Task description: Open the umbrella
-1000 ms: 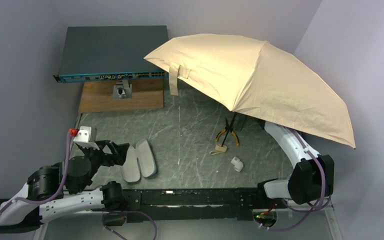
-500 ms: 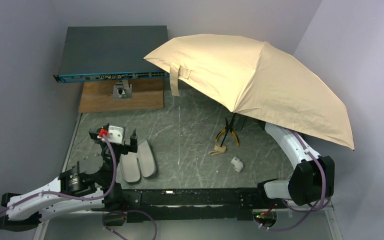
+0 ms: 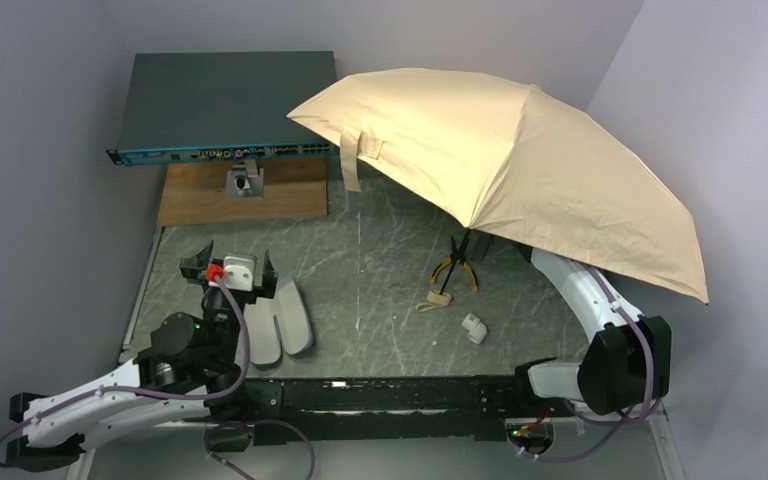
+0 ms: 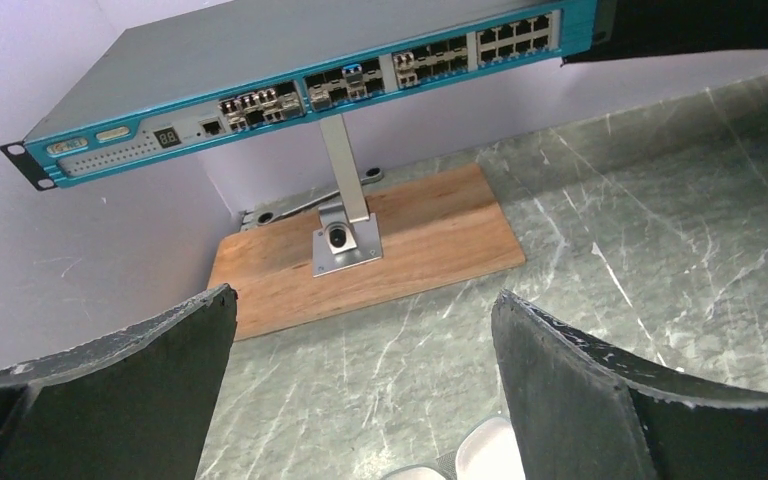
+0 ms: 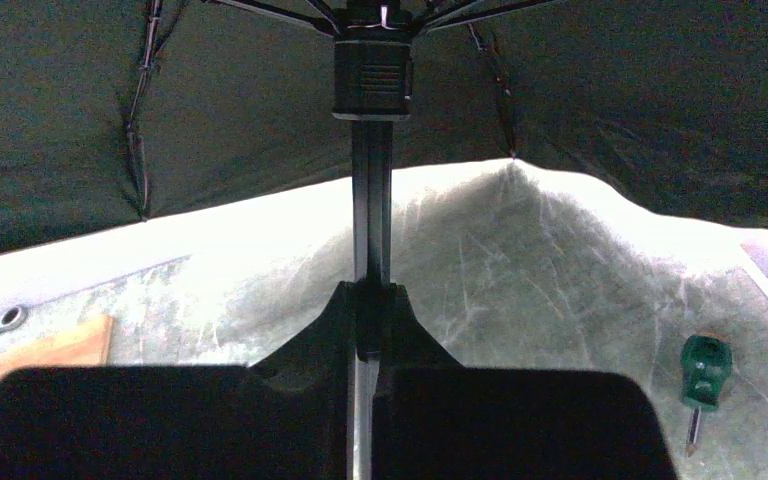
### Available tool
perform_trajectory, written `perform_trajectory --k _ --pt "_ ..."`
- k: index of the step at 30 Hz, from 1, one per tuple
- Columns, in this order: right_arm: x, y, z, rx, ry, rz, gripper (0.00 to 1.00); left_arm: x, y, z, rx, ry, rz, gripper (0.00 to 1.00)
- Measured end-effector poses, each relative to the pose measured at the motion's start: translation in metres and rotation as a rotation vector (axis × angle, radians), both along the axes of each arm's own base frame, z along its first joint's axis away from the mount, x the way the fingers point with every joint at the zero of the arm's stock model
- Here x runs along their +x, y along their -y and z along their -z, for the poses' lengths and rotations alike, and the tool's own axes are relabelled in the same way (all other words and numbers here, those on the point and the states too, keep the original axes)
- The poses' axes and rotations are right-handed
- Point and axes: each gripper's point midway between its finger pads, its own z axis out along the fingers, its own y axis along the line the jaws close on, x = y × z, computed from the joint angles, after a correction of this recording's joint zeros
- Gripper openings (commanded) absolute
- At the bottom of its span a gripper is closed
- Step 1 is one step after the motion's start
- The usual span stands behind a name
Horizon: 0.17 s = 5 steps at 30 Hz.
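The umbrella [image 3: 520, 165] stands open over the right half of the table, its cream-beige canopy spread wide and a strap tab [image 3: 350, 160] hanging at its left edge. Its small tan handle [image 3: 441, 297] with loop is down near the table surface. From below, the black underside [image 5: 210, 110] and the black shaft [image 5: 370, 210] show. My right gripper [image 5: 370, 315] is shut on that shaft; the canopy hides it from above. My left gripper [image 3: 230, 266] is open and holds nothing, near the table's left side; its dark fingers [image 4: 160, 385] frame the wooden board and the switch's post.
Two lavender-grey case shells [image 3: 278, 322] lie just right of my left gripper. A network switch [image 3: 225, 105] stands on a post over a wooden board [image 3: 243, 192] at the back left. Yellow-handled pliers [image 3: 457, 268], a small white part [image 3: 474, 327] and a green screwdriver [image 5: 703, 372] lie near the umbrella.
My left arm has moved a little: its gripper turned beside the case shells and now points toward the back. The umbrella and right arm have barely moved.
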Motion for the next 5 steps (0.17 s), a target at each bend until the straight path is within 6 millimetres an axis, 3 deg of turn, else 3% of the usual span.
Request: perform_trajectory --k 5 --pt "-0.0035 0.0011 0.0005 0.003 -0.002 0.001 0.0 0.0033 0.007 0.0059 0.051 -0.018 -0.005 1.0"
